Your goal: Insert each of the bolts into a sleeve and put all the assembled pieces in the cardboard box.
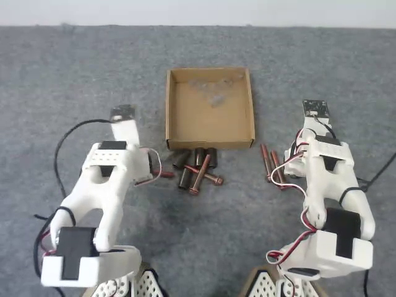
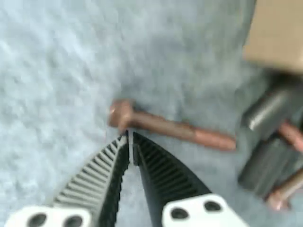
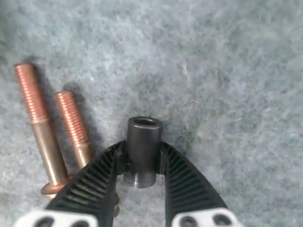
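High view, box [image 1: 210, 73]: sat open at the far middle of the carpet [image 1: 74, 80]; no bolt or sleeve seen inside.
High view, pile [image 1: 197, 168]: sleeves and bolts lay mixed just before the box's near wall.
High view, two bolts [image 1: 272, 166]: lay side by side just beside the right arm [image 1: 327, 179].
Left wrist view, left gripper [image 2: 130, 139]: fingers were almost together with a thin slit between them, gripping nothing, tips right at a bolt's head end.
Left wrist view, bolt [image 2: 173, 128]: lay flat on the carpet, near the sleeves [image 2: 267, 111] but apart from them.
Right wrist view, right gripper [image 3: 142, 149]: was clamped on a dark sleeve [image 3: 143, 135], whose open bore stood clear of the fingers.
Step, judged: the left fingers would need to spread, straddle the shank near the head and leave the threaded end free. Bolt and bore should be lined up on one axis before pushing.
Writing: none legible.
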Controlling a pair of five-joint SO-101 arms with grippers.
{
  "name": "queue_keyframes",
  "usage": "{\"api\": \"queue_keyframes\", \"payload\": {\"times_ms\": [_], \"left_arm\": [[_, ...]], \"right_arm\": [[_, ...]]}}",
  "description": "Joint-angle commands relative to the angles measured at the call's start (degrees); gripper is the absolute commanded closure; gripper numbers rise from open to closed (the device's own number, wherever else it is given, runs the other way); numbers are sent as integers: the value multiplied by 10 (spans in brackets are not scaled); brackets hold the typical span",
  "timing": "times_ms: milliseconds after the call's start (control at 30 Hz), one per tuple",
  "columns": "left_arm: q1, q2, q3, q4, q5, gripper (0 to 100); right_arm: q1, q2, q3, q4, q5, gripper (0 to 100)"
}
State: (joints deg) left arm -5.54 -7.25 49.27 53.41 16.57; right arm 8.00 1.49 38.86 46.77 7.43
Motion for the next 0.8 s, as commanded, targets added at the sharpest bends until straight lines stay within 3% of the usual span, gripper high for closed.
{"api": "queue_keyframes", "payload": {"times_ms": [0,233,600,767], "left_arm": [[-10,-4,-26,-78,23,989],[-6,-4,-7,-204,55,989],[29,-113,12,-142,225,988],[47,-135,46,-142,258,987]], "right_arm": [[3,-2,-24,-6,-1,992],[3,-2,-24,-6,-1,992],[2,-1,-24,-7,-1,992],[2,-1,-24,-7,-1,992]]}}
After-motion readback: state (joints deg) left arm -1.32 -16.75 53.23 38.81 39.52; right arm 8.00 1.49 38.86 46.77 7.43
